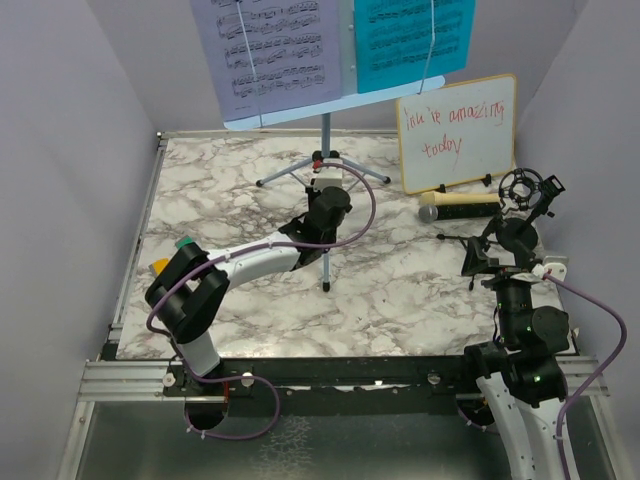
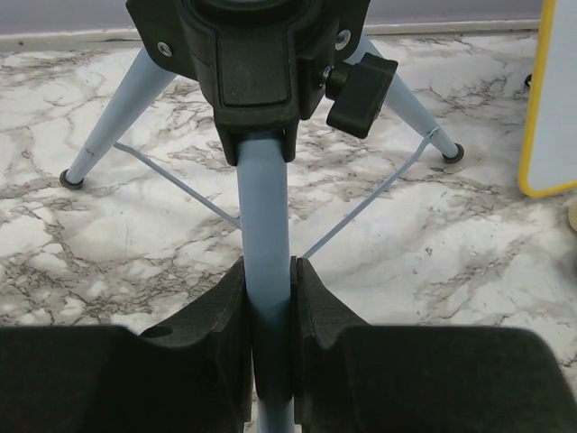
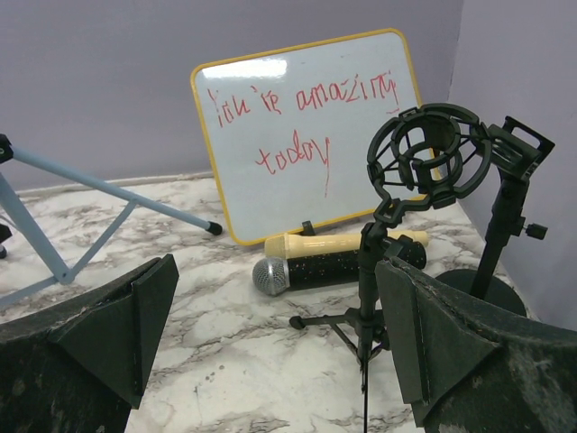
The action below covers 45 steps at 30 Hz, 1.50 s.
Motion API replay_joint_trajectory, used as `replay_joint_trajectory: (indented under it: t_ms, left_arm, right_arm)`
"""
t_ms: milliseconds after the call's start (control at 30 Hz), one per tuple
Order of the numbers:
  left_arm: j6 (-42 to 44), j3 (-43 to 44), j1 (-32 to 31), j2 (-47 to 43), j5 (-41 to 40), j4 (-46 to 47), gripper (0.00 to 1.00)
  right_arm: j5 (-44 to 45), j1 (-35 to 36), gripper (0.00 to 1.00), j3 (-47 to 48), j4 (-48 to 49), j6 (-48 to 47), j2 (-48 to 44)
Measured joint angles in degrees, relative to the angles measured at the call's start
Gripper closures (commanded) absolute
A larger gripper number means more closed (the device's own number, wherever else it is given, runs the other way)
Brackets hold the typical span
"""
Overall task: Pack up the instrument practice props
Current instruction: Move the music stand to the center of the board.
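Left arm (image 1: 260, 258) stretches low toward the far middle, left fingers (image 2: 216, 325) clamped on the music stand (image 2: 264, 198) pole (upright, middle of the bench (image 1: 400, 290)); right arm (image 1: 525, 340) crouches near right, right fingers (image 3: 126, 325) spread wide, holding nothing

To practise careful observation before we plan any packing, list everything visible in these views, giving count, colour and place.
music rack: one, light blue, back centre of the table
printed music sheet: one, pale, left on the rack
cyan sheet: one, cyan, right on the rack
whiteboard: one, red writing, back right
cream microphone: one, lying before the whiteboard
black microphone: one, silver grille, beside the cream one
tripod mount: one, black, right side
round-base pole: one, black, far right
green block: one, left edge
orange block: one, left edge
table: one, marbled white-grey
left end effector: shut on the rack's pole
right end effector: open, facing the mount
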Motion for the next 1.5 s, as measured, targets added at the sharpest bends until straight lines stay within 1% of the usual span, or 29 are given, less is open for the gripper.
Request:
replay_joint_trajectory:
  t_ms: [233,367,500,600,633,700,800,933,1000,1067,1200,1300,1367,1500]
  left_arm:
    - [-4.6,-0.5,-2.7,-1.5,0.1,-3.1,1.00]
    - [-6.5,-0.7,-4.1,-2.1,0.2,-4.2,0.96]
    - [-7.4,-2.1,-4.7,-4.0,0.9,-5.4,0.80]
    - [-7.6,-3.9,-5.1,-6.3,1.7,-6.6,0.57]
    - [-7.3,-4.3,-5.2,-7.2,2.1,-7.3,0.54]
    - [-7.0,-4.5,-5.4,-8.2,2.9,-8.2,0.50]
    - [-6.8,-4.6,-5.0,-10.7,5.1,-8.9,0.46]
    - [-7.0,-5.0,-3.0,-13.5,9.6,-8.8,0.38]
    - [-7.6,-5.4,-1.3,-14.8,12.6,-8.7,0.36]
    - [-8.5,-7.0,0.8,-16.5,16.4,-8.1,0.35]
    - [-10.6,-10.7,4.4,-19.2,23.8,-6.1,0.34]
    - [-11.9,-13.8,4.9,-20.2,29.1,-3.9,0.33]
    - [-13.4,-16.5,4.9,-20.4,32.6,-2.0,0.33]
    - [-15.6,-21.5,4.7,-20.8,35.0,-1.0,0.32]
  right_arm:
    - [0.0,0.0,0.00,0.0,0.0,-0.5,0.0]
    - [-0.1,0.0,0.00,0.0,0.0,-0.8,0.0]
    - [-1.0,0.0,0.00,0.0,0.0,-0.8,0.0]
    - [-2.9,0.0,0.00,0.6,-0.3,-0.3,0.9]
    - [-3.7,0.0,0.00,1.2,-0.5,0.0,2.1]
    - [-5.6,0.0,0.00,3.3,-1.2,0.9,5.7]
    - [-8.7,0.0,0.00,8.3,-3.2,3.0,13.9]
    - [-12.1,0.0,0.00,15.7,-8.3,7.3,24.9]
    - [-13.9,0.0,0.00,18.9,-10.0,9.7,28.7]
    - [-15.7,0.0,0.00,20.1,-10.0,12.4,30.2]
    - [-18.8,0.0,0.00,18.1,-8.2,16.1,27.3]
    - [-21.4,0.0,0.00,18.0,-6.9,16.9,26.4]
    - [-23.7,0.0,0.00,18.6,-6.4,16.9,28.6]
    - [-28.3,0.0,0.00,18.8,-5.5,17.0,34.0]
